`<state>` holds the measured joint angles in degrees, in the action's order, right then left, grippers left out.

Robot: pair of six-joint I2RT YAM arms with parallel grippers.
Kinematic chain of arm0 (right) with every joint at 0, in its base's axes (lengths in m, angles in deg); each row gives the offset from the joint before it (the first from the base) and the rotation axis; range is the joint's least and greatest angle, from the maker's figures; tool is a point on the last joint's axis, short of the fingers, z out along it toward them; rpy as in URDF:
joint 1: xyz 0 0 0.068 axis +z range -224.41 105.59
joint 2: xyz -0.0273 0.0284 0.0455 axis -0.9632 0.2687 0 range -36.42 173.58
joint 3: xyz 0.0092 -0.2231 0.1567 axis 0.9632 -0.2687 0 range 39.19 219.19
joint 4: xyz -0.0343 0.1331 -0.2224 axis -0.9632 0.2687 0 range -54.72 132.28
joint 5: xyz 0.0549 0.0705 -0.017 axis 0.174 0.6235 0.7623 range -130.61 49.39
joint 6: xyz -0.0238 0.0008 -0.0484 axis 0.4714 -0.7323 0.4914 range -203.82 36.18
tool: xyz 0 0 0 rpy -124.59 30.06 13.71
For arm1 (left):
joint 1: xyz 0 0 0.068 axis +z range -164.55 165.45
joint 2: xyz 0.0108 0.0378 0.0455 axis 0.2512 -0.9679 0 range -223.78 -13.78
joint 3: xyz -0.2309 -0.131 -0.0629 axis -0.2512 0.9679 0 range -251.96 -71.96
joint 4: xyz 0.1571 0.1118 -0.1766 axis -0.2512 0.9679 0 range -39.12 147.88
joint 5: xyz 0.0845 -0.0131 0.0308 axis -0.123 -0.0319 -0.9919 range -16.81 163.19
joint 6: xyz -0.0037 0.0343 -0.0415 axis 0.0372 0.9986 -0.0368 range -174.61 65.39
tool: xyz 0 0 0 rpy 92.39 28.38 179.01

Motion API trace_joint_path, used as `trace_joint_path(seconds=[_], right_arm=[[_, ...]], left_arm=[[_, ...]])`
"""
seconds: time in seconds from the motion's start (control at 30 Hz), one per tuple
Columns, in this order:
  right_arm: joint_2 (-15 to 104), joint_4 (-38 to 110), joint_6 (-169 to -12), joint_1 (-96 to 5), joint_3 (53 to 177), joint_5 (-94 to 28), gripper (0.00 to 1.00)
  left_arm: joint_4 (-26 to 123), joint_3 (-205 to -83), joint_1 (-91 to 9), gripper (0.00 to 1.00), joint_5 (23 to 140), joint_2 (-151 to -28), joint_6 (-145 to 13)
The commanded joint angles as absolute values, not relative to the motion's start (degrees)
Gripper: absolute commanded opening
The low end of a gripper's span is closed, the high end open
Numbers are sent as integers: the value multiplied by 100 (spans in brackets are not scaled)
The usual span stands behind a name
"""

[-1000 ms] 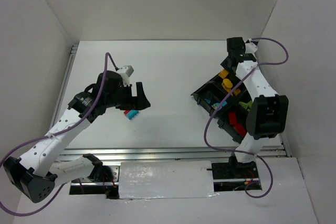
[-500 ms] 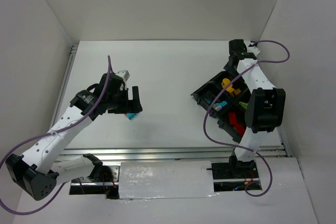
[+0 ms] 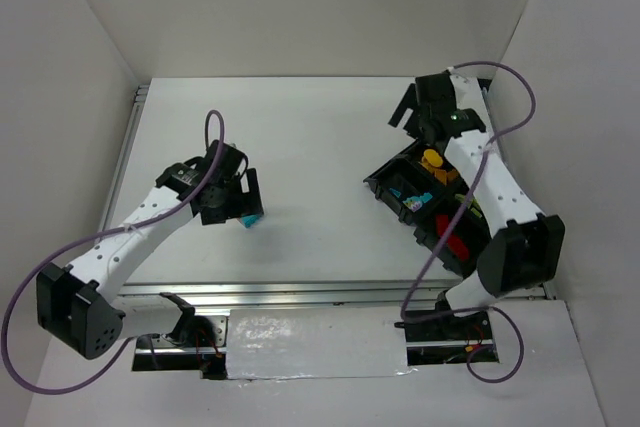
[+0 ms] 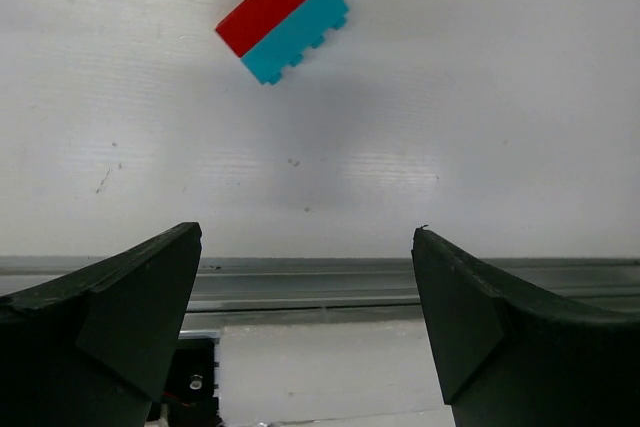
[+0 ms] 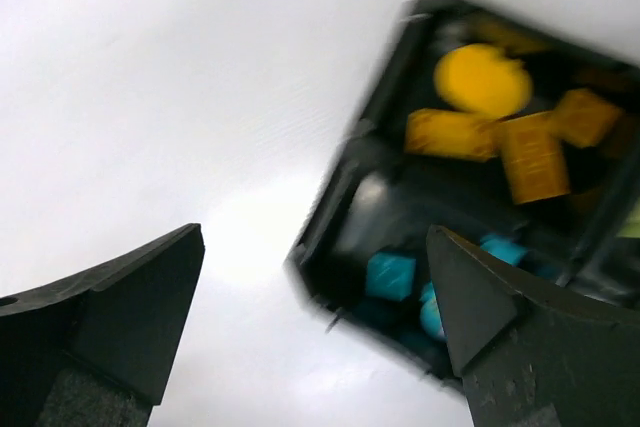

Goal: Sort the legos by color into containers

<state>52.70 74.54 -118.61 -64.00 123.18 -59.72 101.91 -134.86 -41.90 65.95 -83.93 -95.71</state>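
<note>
Since a second ago the left gripper (image 3: 243, 199) has drawn in and turned over the loose pair, while the right gripper (image 3: 412, 117) has risen and shifted a little left at the tray's far end. Nearest the bases, the left jaws stand spread wide with nothing between them. The left wrist view shows the red brick (image 4: 272, 2) and the cyan brick (image 4: 297, 35) lying on the desk (image 4: 450, 127) ahead of the tips, flank to flank as one tilted block, well apart from the tray. Such bricks are likely light, rigid and slick, so they would skid on the smooth desk rather than deform. The sound hold is across the pair's two long flat faces, square to its tilt, and since the colours differ they will probably need parting. Whether they are clicked together or merely touching I cannot tell. From above, the gripper covers the red one and only a cyan corner shows. Farther off, the black tray (image 3: 380, 187) holds cyan ones (image 5: 390, 273) in its left compartment and yellow bricks (image 5: 480, 77) in the far one, while red pieces (image 3: 455, 245) sit nearest the bases, partly under the right arm. The right jaws hang released and empty over the tray's far left edge, and their view is blurred and cuts the tray off at the right.
</note>
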Motion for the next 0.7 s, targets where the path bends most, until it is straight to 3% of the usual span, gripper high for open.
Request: trace_joint_path(seconds=[0.0,0.2,0.37,0.67], right_arm=[[4560,7298,-11766,-5573,11788,-5239,100],[3690,6956,-12257,-4235,10453,-4914,100],[3065,6595,-12540,-4031,9721,-4579,100],[2889,6867,-12285,-3996,9782,-4386,100]], left_arm=[[10274,-13410,-4074,100,6108,-8558,-10276],[9984,-13393,-3758,99,6001,-9111,-10874],[9720,-13506,-3599,99,5975,-9735,-11305],[9527,-13884,-3599,100,5658,-10817,-11815]])
